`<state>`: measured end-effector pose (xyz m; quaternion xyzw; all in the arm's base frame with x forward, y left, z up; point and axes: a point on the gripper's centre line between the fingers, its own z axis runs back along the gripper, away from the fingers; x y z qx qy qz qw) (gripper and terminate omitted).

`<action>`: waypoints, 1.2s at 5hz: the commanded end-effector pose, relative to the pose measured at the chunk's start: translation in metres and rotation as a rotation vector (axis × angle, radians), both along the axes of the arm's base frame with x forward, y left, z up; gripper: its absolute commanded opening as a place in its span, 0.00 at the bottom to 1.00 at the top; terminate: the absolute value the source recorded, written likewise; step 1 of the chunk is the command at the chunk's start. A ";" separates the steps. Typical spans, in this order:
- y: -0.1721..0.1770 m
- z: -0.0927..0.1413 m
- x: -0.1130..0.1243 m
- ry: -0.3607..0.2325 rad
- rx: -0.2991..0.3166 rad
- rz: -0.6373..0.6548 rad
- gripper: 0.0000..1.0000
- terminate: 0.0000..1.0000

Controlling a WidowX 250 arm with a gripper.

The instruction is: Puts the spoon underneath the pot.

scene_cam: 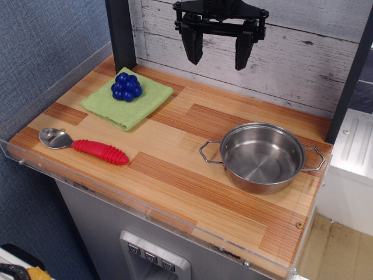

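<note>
The spoon (81, 145) lies flat near the front left edge of the wooden table, its silver bowl to the left and its ribbed red handle pointing right. The steel pot (261, 156) stands upright and empty at the right, one wire loop handle on each side. My black gripper (218, 58) hangs open and empty high above the back of the table, in front of the white plank wall, well apart from both the spoon and the pot.
A folded green cloth (127, 99) lies at the back left with a blue bunch of toy grapes (127, 86) on it. A clear plastic rim (145, 201) runs along the table's front and left. Dark posts stand at the back left (121, 35) and right (349, 81).
</note>
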<state>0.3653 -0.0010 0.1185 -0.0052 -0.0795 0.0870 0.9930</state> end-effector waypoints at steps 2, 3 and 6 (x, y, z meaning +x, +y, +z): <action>0.009 0.000 -0.016 0.005 -0.021 0.197 1.00 0.00; 0.018 -0.002 -0.035 0.059 -0.026 0.347 1.00 0.00; 0.079 -0.022 -0.107 0.100 0.037 0.942 1.00 0.00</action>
